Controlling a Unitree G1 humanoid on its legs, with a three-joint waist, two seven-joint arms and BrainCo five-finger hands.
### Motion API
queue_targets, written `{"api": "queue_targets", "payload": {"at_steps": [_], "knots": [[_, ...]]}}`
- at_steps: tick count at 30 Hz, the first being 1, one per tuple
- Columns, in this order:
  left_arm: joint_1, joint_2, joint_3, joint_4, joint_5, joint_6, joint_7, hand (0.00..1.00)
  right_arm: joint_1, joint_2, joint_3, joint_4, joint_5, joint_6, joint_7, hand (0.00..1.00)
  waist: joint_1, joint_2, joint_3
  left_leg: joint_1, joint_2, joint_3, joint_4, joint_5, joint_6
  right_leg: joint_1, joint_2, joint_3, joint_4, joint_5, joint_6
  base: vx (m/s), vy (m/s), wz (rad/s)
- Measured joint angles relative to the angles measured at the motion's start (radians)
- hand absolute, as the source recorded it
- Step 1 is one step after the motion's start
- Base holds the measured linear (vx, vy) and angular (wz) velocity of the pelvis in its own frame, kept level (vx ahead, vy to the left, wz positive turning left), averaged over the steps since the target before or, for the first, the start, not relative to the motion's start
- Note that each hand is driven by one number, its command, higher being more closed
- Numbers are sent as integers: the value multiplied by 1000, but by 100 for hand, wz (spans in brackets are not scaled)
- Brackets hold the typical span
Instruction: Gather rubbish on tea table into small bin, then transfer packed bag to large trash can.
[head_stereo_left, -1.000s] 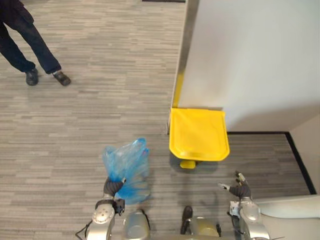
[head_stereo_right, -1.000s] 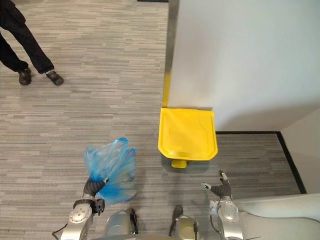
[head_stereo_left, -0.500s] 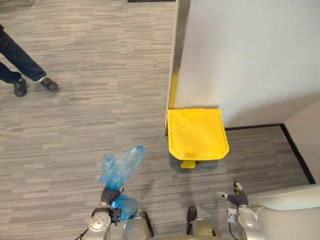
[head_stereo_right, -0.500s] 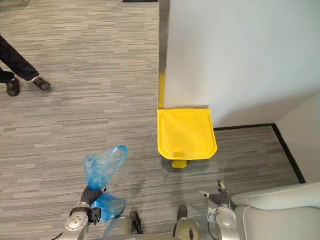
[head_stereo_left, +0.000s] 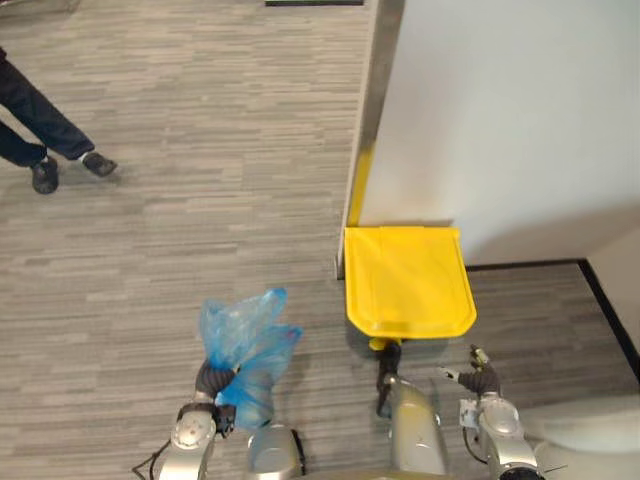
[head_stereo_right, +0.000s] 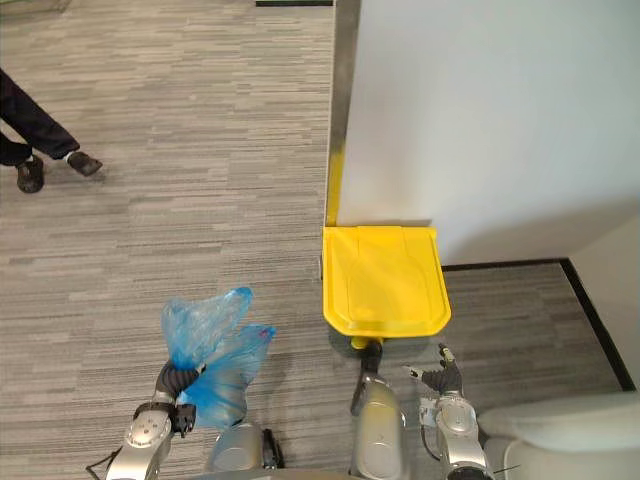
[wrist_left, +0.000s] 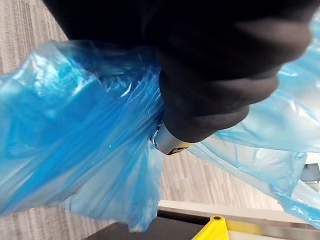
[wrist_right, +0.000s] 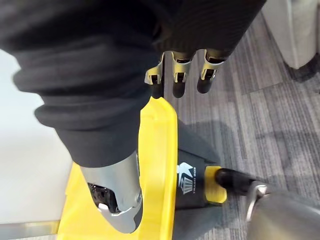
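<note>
A crumpled blue plastic bag (head_stereo_left: 245, 335) hangs above the carpet at my lower left, and my left hand (head_stereo_left: 212, 380) is shut on its gathered neck. In the left wrist view the bag (wrist_left: 75, 145) bulges around the hand's dark cover (wrist_left: 210, 75). The large trash can's yellow lid (head_stereo_left: 408, 280) lies closed against the white wall, ahead and to the right of the bag. A yellow pedal (wrist_right: 215, 185) sticks out at the can's base. My right hand (head_stereo_left: 480, 378) hovers open just right of the pedal, its fingers (wrist_right: 180, 75) relaxed and holding nothing.
A white wall (head_stereo_left: 500, 110) with a black skirting strip stands behind and right of the can. A person's legs (head_stereo_left: 50, 140) are on the grey carpet at the far left. A pale grey piece of furniture (head_stereo_left: 590, 440) sits at my lower right.
The whole picture has shifted, so the camera moved; the can now shows closer to my right hand. The bag stays in my left hand, its lower bulk swung up to the right.
</note>
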Motion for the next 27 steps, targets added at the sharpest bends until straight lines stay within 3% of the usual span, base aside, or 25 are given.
{"api": "queue_targets", "payload": {"at_steps": [1, 3, 5, 8, 14, 15, 19, 23, 27], "knots": [[-7, -2, 0, 2, 0, 0, 3, 100, 13, 0, -22, 1, 0, 12, 1, 0, -4, 4, 1, 24, 11, -14, -19, -1, -8, -15, 1, -8, 80, -64, -18, 402, -201, 34], [-11, -5, 0, 2, -8, 0, 6, 100, 17, 5, -38, 2, 10, 28, 1, 0, -3, 21, 1, 41, 69, -53, 15, 31, -68, -26, 24, -42, 201, -172, -41, 487, -226, 0], [-35, -10, -9, 2, -11, 0, 2, 100, -6, 11, -42, 1, 26, 29, 3, 0, -6, 21, 1, 25, 84, -62, 3, 63, -84, -35, 33, -58, 202, -186, -64, 344, -190, 1], [-59, -16, -17, -1, -17, -2, 2, 100, -45, 24, -43, -5, 47, 30, 6, 0, -11, 21, 1, 9, 84, -59, -41, 95, -85, -37, 27, -74, 167, -180, -65, 144, -123, 19], [-56, -15, -18, -32, -19, -10, -1, 100, -261, 39, 148, -50, 40, 26, 6, 0, 4, 22, 2, -156, 68, -71, -57, 99, -86, -108, -23, -132, 85, -94, -57, -118, -20, 40], [-55, -16, -24, -42, -19, -11, -2, 100, -323, 31, 166, -50, 36, 26, 2, 0, 7, 25, 4, -174, 66, -74, -58, 106, -99, -110, -24, -140, 68, -77, -50, -186, -34, 28], [-59, -14, -65, -97, -45, -44, -5, 100, -600, -102, 213, 3, 28, 27, -21, 0, 55, 34, 14, -204, 53, -95, -57, 114, -101, -110, -21, -141, 17, -35, -47, -168, -53, 11], [-82, -11, -139, -148, -99, -45, -23, 100, -784, -252, 248, 17, 30, 28, -29, 0, 48, 55, 63, -214, 55, -97, -58, 124, -118, -110, -4, -139, -17, -11, -53, -43, -26, -6], [-138, -9, -231, -231, -131, -54, -28, 100, -848, -300, 268, 44, 37, 30, -43, 0, 34, 54, 76, -215, 60, -97, -57, 136, -128, -110, -4, -140, -13, -1, -69, 5, -2, -1]]}}
